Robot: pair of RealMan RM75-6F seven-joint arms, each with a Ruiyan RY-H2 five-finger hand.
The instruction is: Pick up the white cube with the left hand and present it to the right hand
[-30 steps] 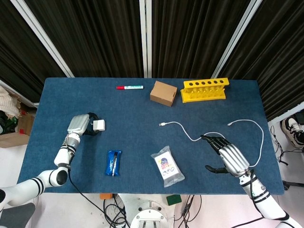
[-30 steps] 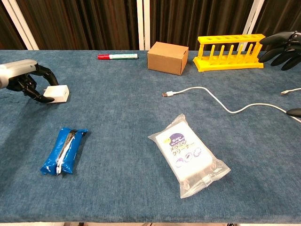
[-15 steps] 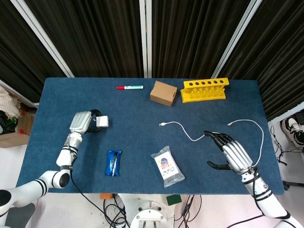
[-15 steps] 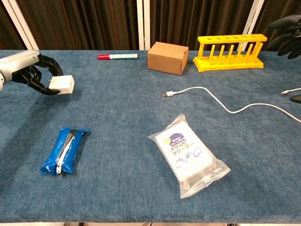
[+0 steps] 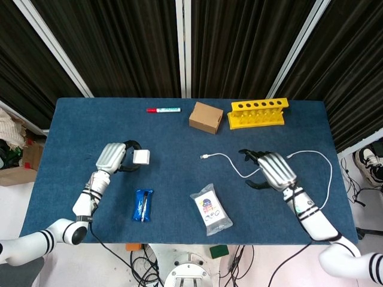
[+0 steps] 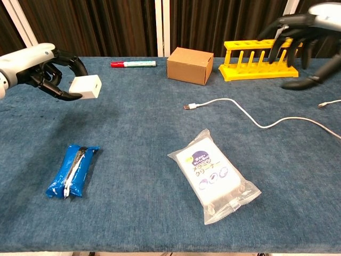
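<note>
Pick looks done: left hand [image 6: 45, 72] grips the white cube [image 6: 85, 87], lifted clear of the table [image 6: 133, 138] at left of frame. Handover pending: right hand [image 6: 298, 40] is at far right, fingers spread, empty, well apart from the cube. Count: one cube, marker [image 5: 163, 110], cardboard box [image 5: 206, 117], yellow rack [image 5: 258, 113], cable [image 5: 269, 166], blue packet [image 5: 142, 204], clear pouch [image 5: 210, 212].

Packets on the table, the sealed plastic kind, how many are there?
2. A blue packet lies near the front left, below the left hand; a clear packet with a white printed label lies front centre. Nothing seems to hide another.
</note>
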